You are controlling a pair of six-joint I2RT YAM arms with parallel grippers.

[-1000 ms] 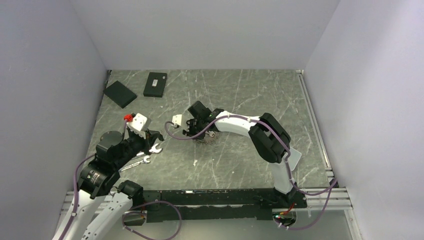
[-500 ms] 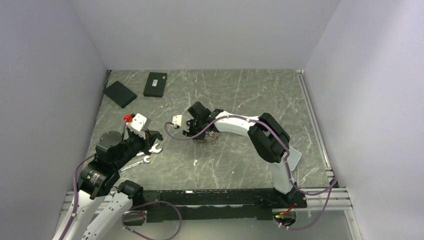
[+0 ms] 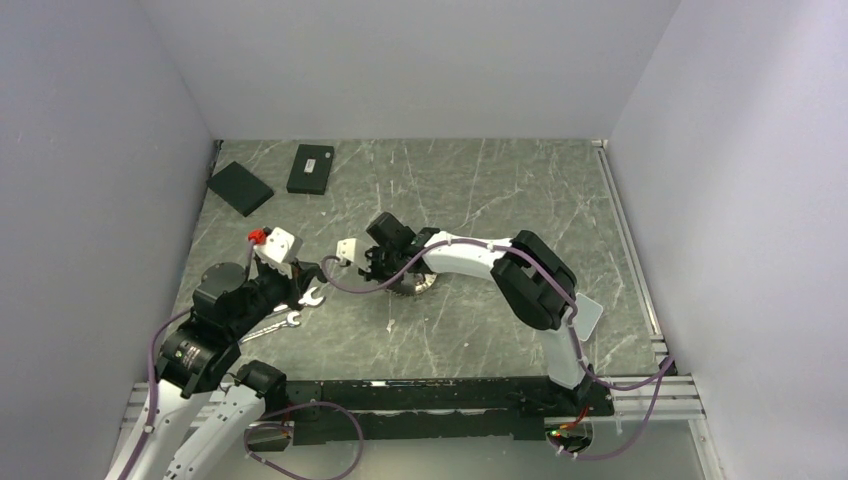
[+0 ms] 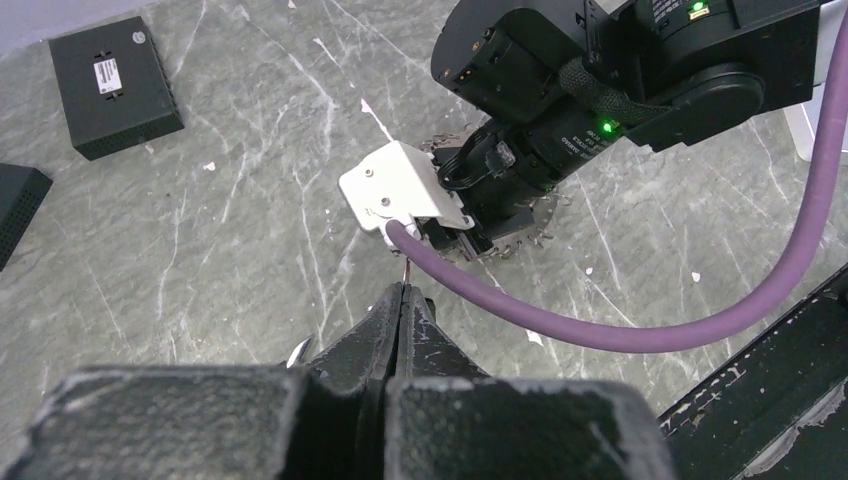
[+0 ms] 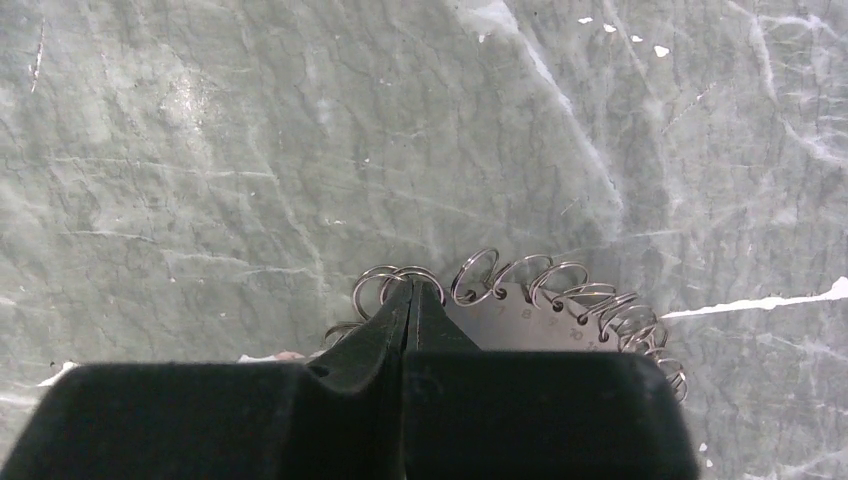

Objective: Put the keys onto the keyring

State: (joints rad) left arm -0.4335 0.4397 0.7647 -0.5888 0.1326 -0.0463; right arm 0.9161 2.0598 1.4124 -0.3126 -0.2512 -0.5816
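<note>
The keyring is a flat grey disc with numbered holes and a fringe of small wire rings. It lies mid-table, partly under the right arm. My right gripper is low over its left edge, tips shut on one of the small wire rings. My left gripper hovers to the left, apart from the disc. It is shut on a thin metal key, seen edge-on and poking from its tips. The disc's toothed fringe also shows beneath the right wrist in the left wrist view.
Two flat black boxes lie at the back left. Two silver wrenches rest under the left arm. The right arm's purple cable loops between the two grippers. Grey walls close in the table on three sides.
My right gripper has closed and shifted slightly left and towards the near edge. More of the keyring now shows at its right. The left arm has not moved.
</note>
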